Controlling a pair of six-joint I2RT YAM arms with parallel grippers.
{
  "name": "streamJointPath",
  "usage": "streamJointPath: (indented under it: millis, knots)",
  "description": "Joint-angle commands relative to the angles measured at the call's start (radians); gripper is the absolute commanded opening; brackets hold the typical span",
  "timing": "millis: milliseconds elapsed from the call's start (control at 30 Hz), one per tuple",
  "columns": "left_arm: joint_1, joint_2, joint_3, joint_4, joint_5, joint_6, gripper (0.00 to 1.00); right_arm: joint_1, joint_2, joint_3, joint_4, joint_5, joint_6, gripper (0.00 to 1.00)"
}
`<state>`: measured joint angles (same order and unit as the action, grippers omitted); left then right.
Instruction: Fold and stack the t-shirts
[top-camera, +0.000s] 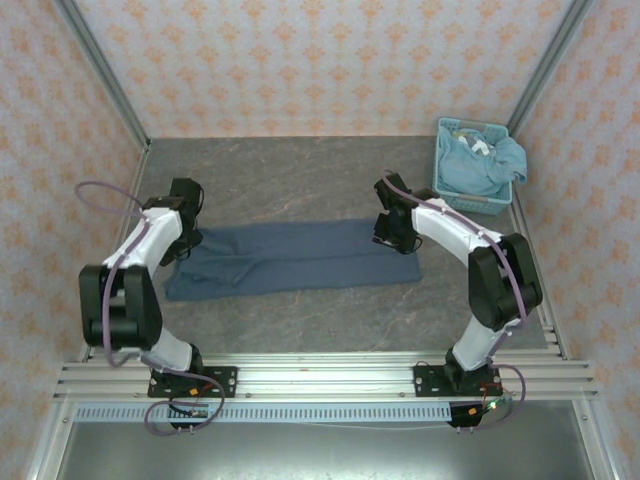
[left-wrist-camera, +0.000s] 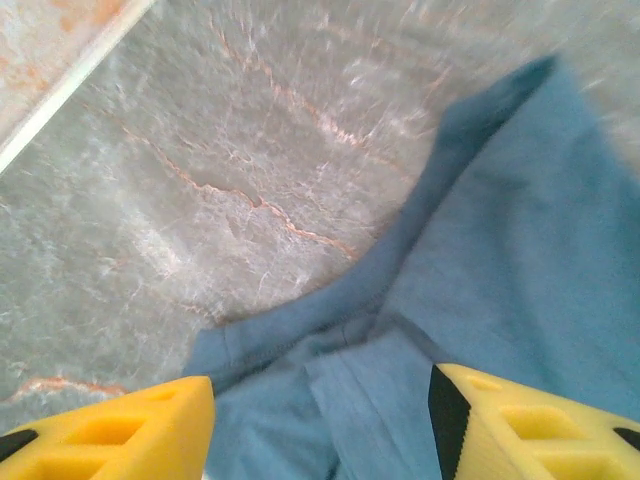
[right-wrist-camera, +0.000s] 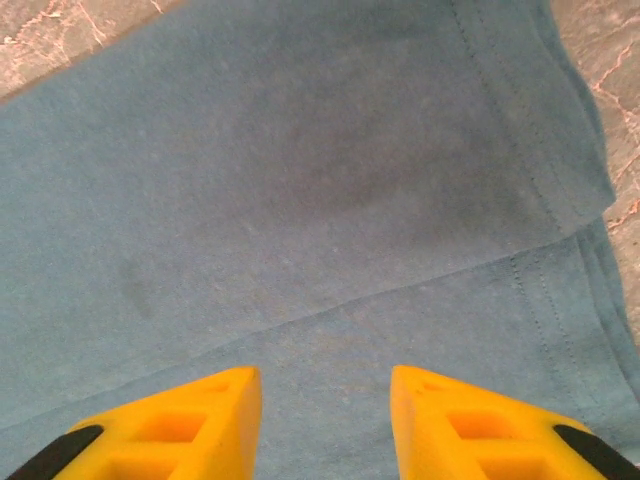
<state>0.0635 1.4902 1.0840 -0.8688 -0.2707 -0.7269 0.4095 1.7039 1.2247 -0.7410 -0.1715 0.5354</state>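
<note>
Spanning left claw (left-wrist-camera: 320, 385) to right claw (right-wrist-camera: 322, 378), both spread, the slate-blue t-shirt (top-camera: 290, 256) lies folded.

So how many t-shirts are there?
2 that I can tell. One dark blue t-shirt lies flat on the table; a lighter blue one is heaped in the basket, far right. More may hide under it.

White-black arms (top-camera: 150, 240), lilac cables (top-camera: 100, 184), yellow fingers (right-wrist-camera: 200, 420)

dark t-shirt (top-camera: 290, 257): soft matt cloth, fine knit, stitched hems. table (top-camera: 300, 175): grey stone-look top, veined, dull sheen. my right fingers (right-wrist-camera: 190, 420), left fingers (left-wrist-camera: 120, 425): smooth yellow plastic, moulded. basket (top-camera: 476, 206): rigid slatted plastic. rail (top-camera: 320, 375) at near edge: ribbed bare metal.
</note>
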Motion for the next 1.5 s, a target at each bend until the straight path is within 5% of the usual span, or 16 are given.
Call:
streamJointPath:
  millis: [0,133,233,433,700,1067,1300,1467]
  knots:
    - [-0.054,-0.123,-0.016,-0.109,0.051,-0.124,0.55,-0.022,-0.006,0.012,-0.013,0.034,-0.055,0.39]
    - [-0.09,-0.154,-0.134,-0.038,0.304,-0.276,0.39,-0.038,0.076,0.077,-0.023,0.051,-0.144,0.38]
    - [-0.144,-0.112,-0.171,0.035,0.379,-0.372,0.35,-0.051,0.153,0.143,-0.048,0.067,-0.192,0.36]
    - [-0.157,0.057,-0.162,0.135,0.403,-0.463,0.33,-0.072,0.28,0.246,-0.088,0.122,-0.234,0.35]
    - [-0.146,0.368,0.081,0.061,0.351,-0.361,0.3,-0.112,0.359,0.255,-0.184,0.174,-0.162,0.33]
    - [-0.183,0.882,0.83,-0.002,0.411,-0.187,0.31,-0.039,0.076,-0.169,-0.093,0.005,0.191,0.33]
    - [-0.281,1.214,1.388,-0.03,0.513,-0.222,0.31,0.124,0.018,-0.298,0.018,-0.103,0.408,0.34]
    - [-0.341,1.343,1.55,0.108,0.566,-0.316,0.31,0.214,0.041,-0.3,0.095,-0.175,0.53,0.34]
